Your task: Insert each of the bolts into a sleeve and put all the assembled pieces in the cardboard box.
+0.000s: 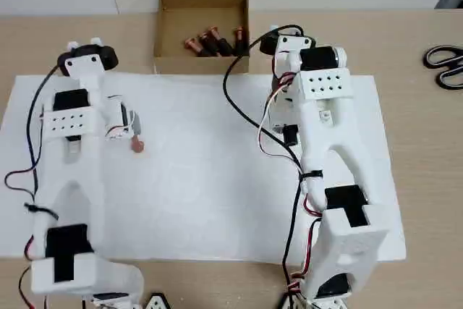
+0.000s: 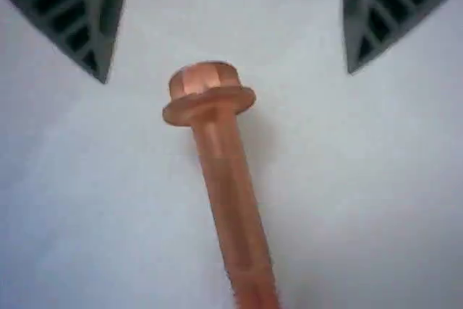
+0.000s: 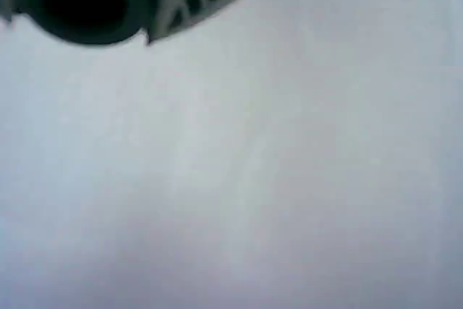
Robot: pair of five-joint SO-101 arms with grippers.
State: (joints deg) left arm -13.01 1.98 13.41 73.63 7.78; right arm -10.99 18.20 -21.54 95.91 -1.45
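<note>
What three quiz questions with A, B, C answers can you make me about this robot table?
1. Where is the loose bolt?
A. In the cardboard box
B. On the white mat
C. On top of the scissors

2. What colour is the bolt?
A. Blue
B. Green
C. Copper

3. How is the left gripper?
A. Open
B. Shut on the bolt
C. Shut on the scissors

Answers:
1 is B, because the left wrist view shows the bolt lying flat on the white mat.
2 is C, because the head and shaft are a shiny orange-brown.
3 is A, because its two fingers stand wide apart, one on each side of the bolt's head, and neither touches it.
</note>
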